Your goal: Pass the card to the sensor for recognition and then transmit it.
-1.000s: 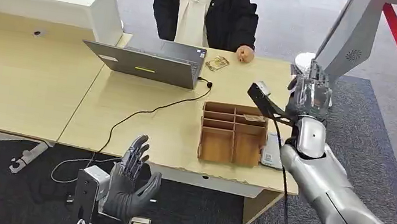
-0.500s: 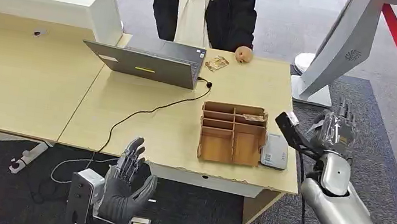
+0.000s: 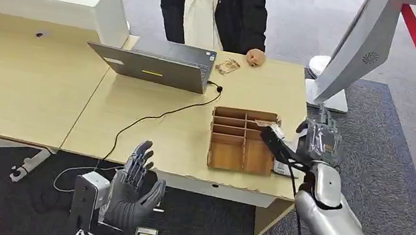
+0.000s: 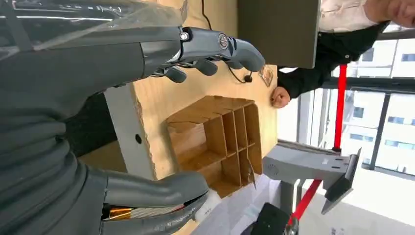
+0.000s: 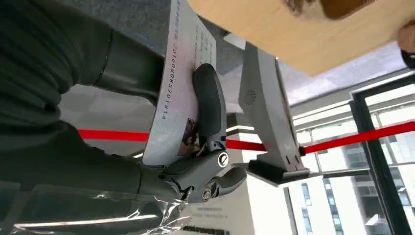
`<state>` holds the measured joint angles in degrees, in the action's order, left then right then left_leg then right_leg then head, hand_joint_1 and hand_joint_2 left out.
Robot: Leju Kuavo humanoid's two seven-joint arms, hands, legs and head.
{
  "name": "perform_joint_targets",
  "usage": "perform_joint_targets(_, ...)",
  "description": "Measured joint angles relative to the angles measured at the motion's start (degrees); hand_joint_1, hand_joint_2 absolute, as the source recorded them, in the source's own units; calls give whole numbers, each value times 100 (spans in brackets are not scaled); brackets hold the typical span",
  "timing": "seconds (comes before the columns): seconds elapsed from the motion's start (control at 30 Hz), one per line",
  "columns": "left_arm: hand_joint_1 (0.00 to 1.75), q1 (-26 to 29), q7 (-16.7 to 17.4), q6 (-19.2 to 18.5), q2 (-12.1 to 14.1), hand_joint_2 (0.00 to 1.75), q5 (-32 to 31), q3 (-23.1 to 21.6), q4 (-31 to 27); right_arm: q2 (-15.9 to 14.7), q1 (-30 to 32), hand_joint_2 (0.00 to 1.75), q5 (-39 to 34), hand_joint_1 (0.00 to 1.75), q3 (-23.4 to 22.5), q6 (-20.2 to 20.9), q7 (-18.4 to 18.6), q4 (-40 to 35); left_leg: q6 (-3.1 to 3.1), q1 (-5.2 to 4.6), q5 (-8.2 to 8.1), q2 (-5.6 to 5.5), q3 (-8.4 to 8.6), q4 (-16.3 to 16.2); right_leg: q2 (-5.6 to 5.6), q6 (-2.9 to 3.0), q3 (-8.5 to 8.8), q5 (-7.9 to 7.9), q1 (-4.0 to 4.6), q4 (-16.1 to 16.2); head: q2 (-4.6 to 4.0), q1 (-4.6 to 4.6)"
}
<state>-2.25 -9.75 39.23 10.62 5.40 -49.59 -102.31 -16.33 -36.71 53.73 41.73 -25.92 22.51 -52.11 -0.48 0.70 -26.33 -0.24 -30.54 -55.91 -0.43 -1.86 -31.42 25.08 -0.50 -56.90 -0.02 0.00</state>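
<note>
The desk [image 3: 149,127] is running wide across the head view, with a person [image 3: 215,8] standing at its far side and resting a hand on the far edge. On the far part a laptop [image 3: 157,64] is sitting, its cable trailing toward the near edge. Right of centre a wooden divided tray [image 3: 243,140] is lying, with a small card-like piece resting in one of its far compartments. Just right of the tray, at the desk's near right corner, a pale flat device [image 3: 282,165] is lying — I judge this to be the sensor, though the wrist camera bracket is partly covering it.

The right robot hand [image 3: 319,139] is hovering off the desk's right edge, just right of the sensor and a little above it. In the right wrist view the right robot hand is pinching the card [image 5: 183,93] between thumb and fingers, so the card is in its grasp, off the desk. The card's long axis is running across the fingers. The sensor is lying to the left of the held card, so the coming move likely calls for a short travel leftward and down.

The left robot hand [image 3: 131,189] is hanging below the near edge, fingers spread, holding nothing — much farther from the sensor.

Along the card's edge a number is printed, reading roughly 2016088520131 4; smaller print beside it is too blurred to read.
</note>
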Motion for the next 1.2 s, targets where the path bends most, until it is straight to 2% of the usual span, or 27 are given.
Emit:
perform_joint_targets(0.17, 0, -11, 131, 63, 2, 175, -39, 0, 0, 287, -92, 175, -121, 175, 55, 26, -44, 194, 0, -1, 1, 1, 0, 0, 0, 0, 0, 0, -1, 0, 0, 2)
perform_joint_targets(0.33, 0, -13, 206, 63, 9, 175, -61, -11, 0, 383, -202, 175, -208, 175, 66, 61, 41, 461, 0, -2, 1, 1, 0, 0, 0, 0, 0, 0, -2, 0, 2, 2)
perform_joint_targets(0.83, 0, -77, 238, 63, 22, 175, -79, -85, 0, 129, -221, 175, -234, 175, -197, -81, 555, 1075, 0, -2, 0, 0, 0, 0, 0, 0, -2, 0, -2, 1, 0, 0)
perform_joint_targets(0.97, 0, -64, 223, 66, 22, 175, -122, -85, 0, 83, -229, 175, -228, 175, -221, -24, 553, 1086, 0, -2, 0, 0, 0, 0, 1, 0, -2, 0, -2, 1, 2, 2)
perform_joint_targets(1.2, 0, -28, 208, 66, 22, 175, -166, -85, 0, 180, -226, 175, -300, 175, -212, 136, 315, 1226, 0, -2, 0, 0, 0, 0, 0, 0, -1, 0, -2, 1, 0, 0)
